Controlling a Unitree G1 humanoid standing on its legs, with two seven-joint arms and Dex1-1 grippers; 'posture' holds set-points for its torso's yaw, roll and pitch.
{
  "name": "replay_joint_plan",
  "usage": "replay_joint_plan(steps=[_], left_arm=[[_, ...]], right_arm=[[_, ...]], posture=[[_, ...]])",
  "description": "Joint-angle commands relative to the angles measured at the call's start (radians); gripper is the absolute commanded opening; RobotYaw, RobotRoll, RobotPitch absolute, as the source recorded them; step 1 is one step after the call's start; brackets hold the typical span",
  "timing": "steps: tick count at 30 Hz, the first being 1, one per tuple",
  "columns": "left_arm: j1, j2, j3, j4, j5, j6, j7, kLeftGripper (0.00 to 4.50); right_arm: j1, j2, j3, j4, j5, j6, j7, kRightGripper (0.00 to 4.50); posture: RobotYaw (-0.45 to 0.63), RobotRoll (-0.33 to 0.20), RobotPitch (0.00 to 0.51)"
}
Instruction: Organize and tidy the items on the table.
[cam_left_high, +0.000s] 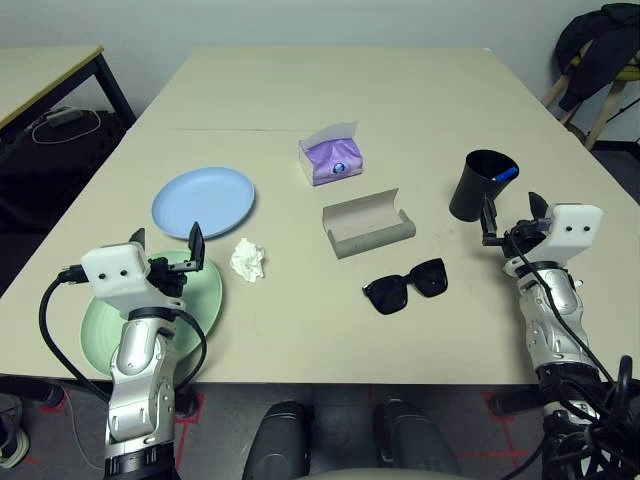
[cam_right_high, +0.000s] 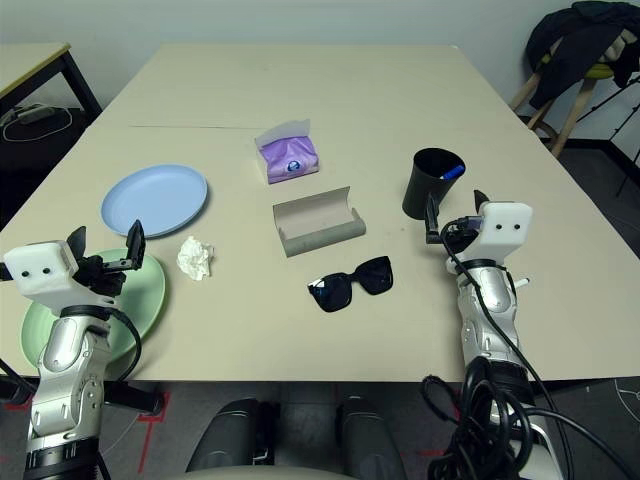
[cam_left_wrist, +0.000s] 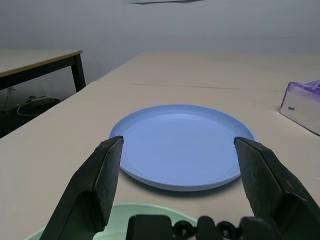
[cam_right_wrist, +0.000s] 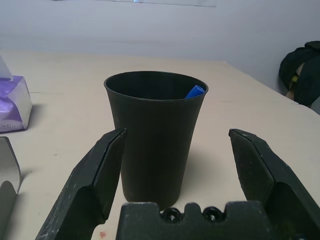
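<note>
Tabletop: black cup (cam_right_wrist: 156, 135) just ahead of wide right end effector (cam_right_wrist: 177, 165), untouched.

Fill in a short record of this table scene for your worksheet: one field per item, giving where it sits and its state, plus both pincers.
table: pale beige, seam across
blue plate: flat, beyond the green plate
green plate: near edge, under left pincer
tissue: crumpled, beside the plates
glasses case: open, centre
sunglasses: in front of the case
black cup: upright, blue-tipped item inside
tissue pack: purple, behind the case
left pincer: open, empty
right pincer: open, facing the cup
</note>
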Motion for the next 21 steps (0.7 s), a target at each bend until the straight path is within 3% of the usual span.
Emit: replay_joint_plan(steps=[1,21], left_arm=[[0.014,-0.002,-0.015,-0.011,0.007,0.013,-0.002,4.50],[0.003,0.005,-0.022,-0.005,0.012,0.017,0.001,4.50]], right_arm=[[0.012,-0.002,-0.007,0.002,0.007,0.011,0.006,4.47],[0.024,0.003,-0.002,-0.024,0.024,0.037,0.028,4.47]], posture=[[0.12,0.000,0.070],[0.11,0.000,0.073]])
